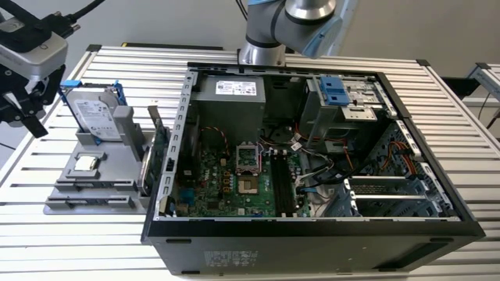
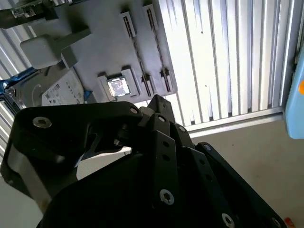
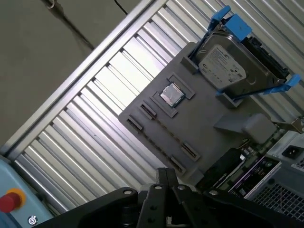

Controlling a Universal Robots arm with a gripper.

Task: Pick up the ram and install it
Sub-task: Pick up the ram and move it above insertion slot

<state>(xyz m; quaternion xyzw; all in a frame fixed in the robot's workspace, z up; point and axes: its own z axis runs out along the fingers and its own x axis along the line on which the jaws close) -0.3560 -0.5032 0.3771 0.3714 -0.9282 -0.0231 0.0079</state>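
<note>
In the exterior view my gripper (image 1: 23,126) hangs at the far left, above and just left of the grey parts tray (image 1: 117,202). Its two black fingers are closed together with nothing between them. In both wrist views the gripper (image 2: 156,101) (image 3: 167,174) points down over the tray's narrow slots (image 3: 164,137), near the tray's edge. The ram is too thin to tell apart from those slots. The motherboard's black slots (image 1: 281,187) lie inside the open computer case (image 1: 312,228), far to the exterior view's right of the gripper.
On the tray stand a silver hard drive with blue rails (image 1: 98,117), a square processor chip (image 1: 88,164) and an upright green expansion card (image 1: 160,149) against the case wall. The slatted metal table (image 1: 70,240) carries everything. A red button (image 3: 9,199) sits off the table.
</note>
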